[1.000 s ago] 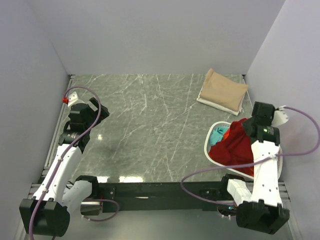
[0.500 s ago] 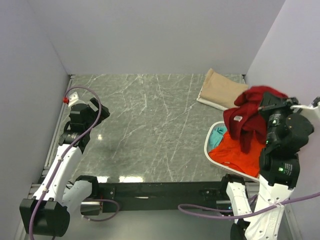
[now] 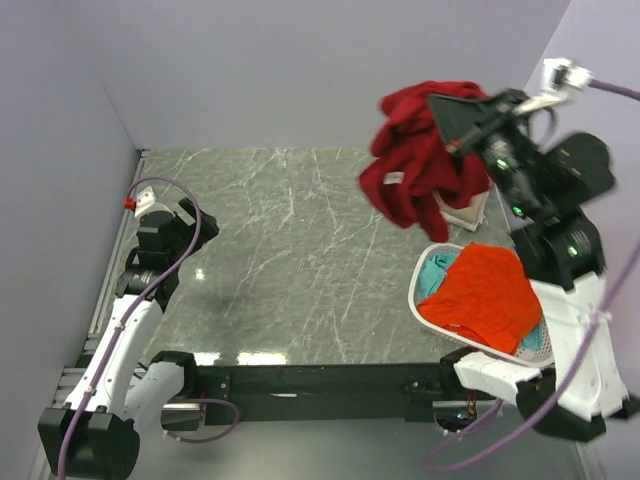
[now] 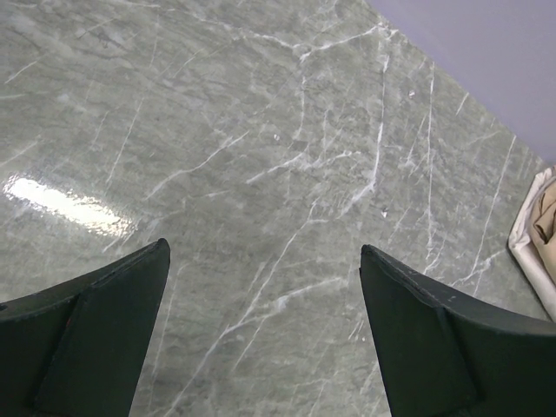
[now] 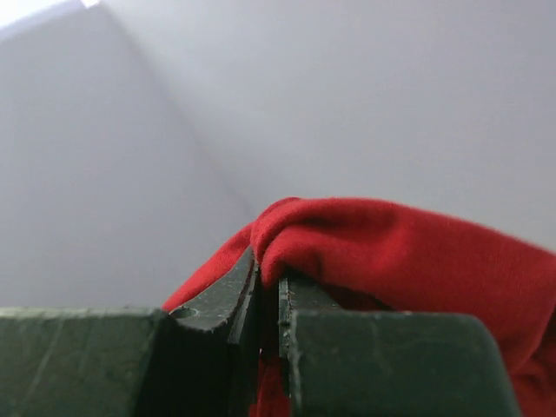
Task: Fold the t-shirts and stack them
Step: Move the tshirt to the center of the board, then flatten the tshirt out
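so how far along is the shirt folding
Early. Done: one tan shirt lies folded at the far right corner of the table. In hand: the right fingers are shut on the dark red shirt, held up in the air, unfolded. Left: the orange shirt and teal shirt sit in the basket. The left fingers are open over the table.

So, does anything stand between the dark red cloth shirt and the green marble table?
Nothing visible does. The dark red cloth shirt hangs from the right gripper; the green marble table lies bare in the middle.
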`<action>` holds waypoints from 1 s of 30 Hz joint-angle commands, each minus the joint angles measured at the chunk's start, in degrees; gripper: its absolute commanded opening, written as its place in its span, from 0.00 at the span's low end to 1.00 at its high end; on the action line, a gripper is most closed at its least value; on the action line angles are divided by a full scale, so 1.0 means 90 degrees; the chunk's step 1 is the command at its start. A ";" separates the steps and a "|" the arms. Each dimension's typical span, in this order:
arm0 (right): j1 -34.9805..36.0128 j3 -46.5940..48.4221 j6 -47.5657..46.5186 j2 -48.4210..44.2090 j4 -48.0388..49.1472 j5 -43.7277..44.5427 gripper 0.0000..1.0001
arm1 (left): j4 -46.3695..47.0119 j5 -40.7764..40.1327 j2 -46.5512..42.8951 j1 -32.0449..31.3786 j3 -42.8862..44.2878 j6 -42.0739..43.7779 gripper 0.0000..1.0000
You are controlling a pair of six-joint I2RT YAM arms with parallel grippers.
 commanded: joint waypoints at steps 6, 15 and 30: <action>0.1341 0.0855 0.0590 0.2211 -0.0505 0.1110 0.05 | -0.0335 -0.0436 -0.0394 -0.0021 0.0089 0.0039 0.98; 0.1028 0.0125 0.1187 0.4723 -0.2063 0.0820 0.67 | -0.0326 -0.0261 -0.0375 -0.0216 0.0011 0.0352 0.94; 0.1048 -0.2895 0.1294 0.4225 -0.0654 -0.0206 0.60 | 0.0601 0.0081 0.2465 -0.2004 0.0508 0.0097 0.90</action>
